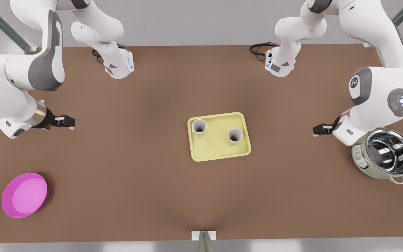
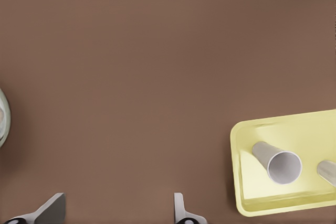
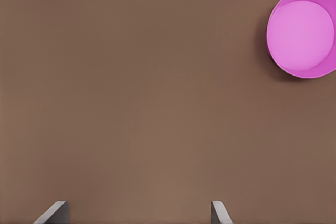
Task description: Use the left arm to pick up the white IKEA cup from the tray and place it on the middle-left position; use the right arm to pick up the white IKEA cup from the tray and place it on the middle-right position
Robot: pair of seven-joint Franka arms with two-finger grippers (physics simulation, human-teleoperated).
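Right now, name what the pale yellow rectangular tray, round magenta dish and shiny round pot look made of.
Pale yellow tray: likely matte plastic, uniform colour, soft rim. Magenta dish: probably plastic, flat colour, no glare. Pot: polished metal inside, mirror reflections; pale green shell, unclear. Left gripper waits open beside the pot, right gripper open at the front view's left.
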